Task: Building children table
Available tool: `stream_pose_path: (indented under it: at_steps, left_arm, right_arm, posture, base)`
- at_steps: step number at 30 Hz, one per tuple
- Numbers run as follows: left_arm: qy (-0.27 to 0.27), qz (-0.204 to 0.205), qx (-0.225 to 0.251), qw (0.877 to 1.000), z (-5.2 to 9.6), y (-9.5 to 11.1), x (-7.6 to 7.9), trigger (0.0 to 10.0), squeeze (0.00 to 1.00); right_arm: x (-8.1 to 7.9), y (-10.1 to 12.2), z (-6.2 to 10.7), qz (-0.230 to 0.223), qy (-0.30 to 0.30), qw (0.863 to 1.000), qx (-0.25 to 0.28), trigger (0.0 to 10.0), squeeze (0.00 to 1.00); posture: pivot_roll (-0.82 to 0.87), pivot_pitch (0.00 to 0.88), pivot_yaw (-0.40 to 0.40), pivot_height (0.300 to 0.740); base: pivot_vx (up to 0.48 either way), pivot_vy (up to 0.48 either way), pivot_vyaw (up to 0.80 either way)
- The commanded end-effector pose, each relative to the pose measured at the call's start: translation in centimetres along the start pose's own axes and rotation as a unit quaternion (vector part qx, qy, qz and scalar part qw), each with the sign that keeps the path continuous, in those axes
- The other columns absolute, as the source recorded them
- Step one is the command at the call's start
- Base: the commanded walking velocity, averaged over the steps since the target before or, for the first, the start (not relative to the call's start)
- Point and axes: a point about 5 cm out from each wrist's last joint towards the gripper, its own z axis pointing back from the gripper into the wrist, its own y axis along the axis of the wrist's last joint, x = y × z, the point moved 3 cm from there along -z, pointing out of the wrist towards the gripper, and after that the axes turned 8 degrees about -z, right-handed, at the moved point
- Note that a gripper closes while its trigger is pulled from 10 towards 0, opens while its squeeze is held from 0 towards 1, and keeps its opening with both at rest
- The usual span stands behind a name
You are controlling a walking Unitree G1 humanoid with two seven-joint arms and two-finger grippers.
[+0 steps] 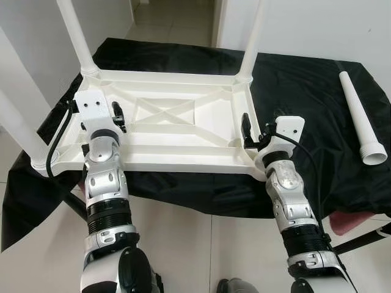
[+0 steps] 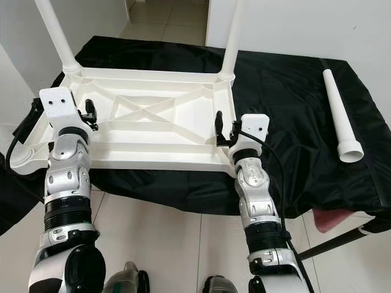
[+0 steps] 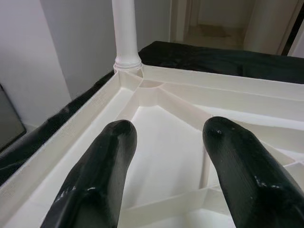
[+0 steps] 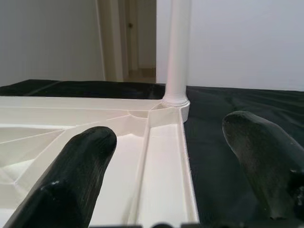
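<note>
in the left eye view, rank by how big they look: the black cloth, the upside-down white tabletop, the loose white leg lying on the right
1. black cloth
2. upside-down white tabletop
3. loose white leg

The cloth runs out of frame and under the tabletop, so its lead is likely greater than shown.

Illumination is bright, even and diffuse in all four views, with only soft shadows under the ribs of the white tabletop (image 1: 183, 131) and no hard-edged cast shadows on the black cloth (image 1: 305, 91). The head views are sharp and free of motion blur, and the white plastic approaches overexposure against the dark cloth. In the wrist views the near black fingers (image 3: 95, 185) are slightly soft, carrying small specular highlights, and the background stays reasonably sharp.
</note>
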Motion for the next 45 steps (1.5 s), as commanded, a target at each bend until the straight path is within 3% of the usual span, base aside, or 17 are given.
stream_pose_path:
  at_steps: [1,7,8,9,10,21,26,31,38,45]
  left_arm:
    - [-0.011,0.023,0.001,1.000,0.4,0.2,2.4,10.0,0.00]
    - [-0.052,0.023,0.038,0.998,1.0,1.2,4.6,10.0,0.00]
    - [-0.084,0.026,0.063,0.994,1.4,1.8,5.3,10.0,0.00]
    - [-0.084,0.026,0.063,0.994,1.4,1.8,5.3,10.0,0.00]
    - [-0.141,0.029,0.098,0.985,2.4,2.5,6.3,10.0,0.00]
    - [-0.183,-0.022,0.124,0.975,3.9,2.6,6.6,10.0,0.00]
    - [-0.181,-0.038,0.112,0.976,4.4,2.0,7.0,10.0,0.00]
    - [-0.226,-0.008,0.107,0.968,4.8,2.2,8.0,10.0,0.00]
    - [-0.224,-0.002,0.103,0.969,4.6,2.3,7.9,10.0,0.00]
    - [-0.222,-0.017,0.116,0.968,3.8,2.8,8.0,10.0,0.00]
  right_arm:
    - [0.9,0.1,-0.2,0.007,-0.008,1.000,0.002,10.0,0.00]
    - [2.2,-0.4,0.5,-0.017,-0.031,0.999,-0.003,10.0,0.00]
    - [2.1,-0.4,0.9,-0.020,-0.025,0.999,-0.001,10.0,0.00]
    - [2.1,-0.4,0.9,-0.020,-0.025,0.999,-0.001,10.0,0.00]
    - [2.1,-0.3,1.5,-0.018,-0.019,1.000,0.002,10.0,0.00]
    - [1.6,1.0,2.9,-0.011,0.017,0.999,0.027,10.0,0.00]
    - [3.2,1.2,2.9,0.014,-0.029,0.999,0.028,10.0,0.00]
    - [4.2,1.0,3.1,0.005,-0.049,0.999,0.023,10.0,0.00]
    - [3.3,0.7,3.0,-0.009,-0.040,0.999,0.019,10.0,0.00]
    - [1.5,0.9,1.9,-0.021,-0.011,0.999,0.030,10.0,0.00]
  posture:
    - [0.02,0.017,0.030,0.740]
    - [0.02,0.009,0.026,0.740]
    - [0.02,0.016,0.020,0.740]
    - [0.02,0.016,0.020,0.740]
    - [0.01,0.026,0.015,0.740]
    - [-0.01,0.023,-0.001,0.740]
    - [-0.02,0.038,0.031,0.740]
    - [-0.01,0.021,0.033,0.740]
    - [-0.01,0.000,0.028,0.740]
    - [-0.02,0.000,0.029,0.740]
  base:
    - [0.000,0.000,0.00]
    - [0.000,0.000,0.00]
    - [0.000,0.000,0.00]
    - [0.000,0.000,0.00]
    - [0.000,0.000,0.00]
    - [0.000,0.000,0.00]
    - [0.000,0.000,0.00]
    - [0.000,0.000,0.00]
    - [0.000,0.000,0.00]
    - [0.000,0.000,0.00]
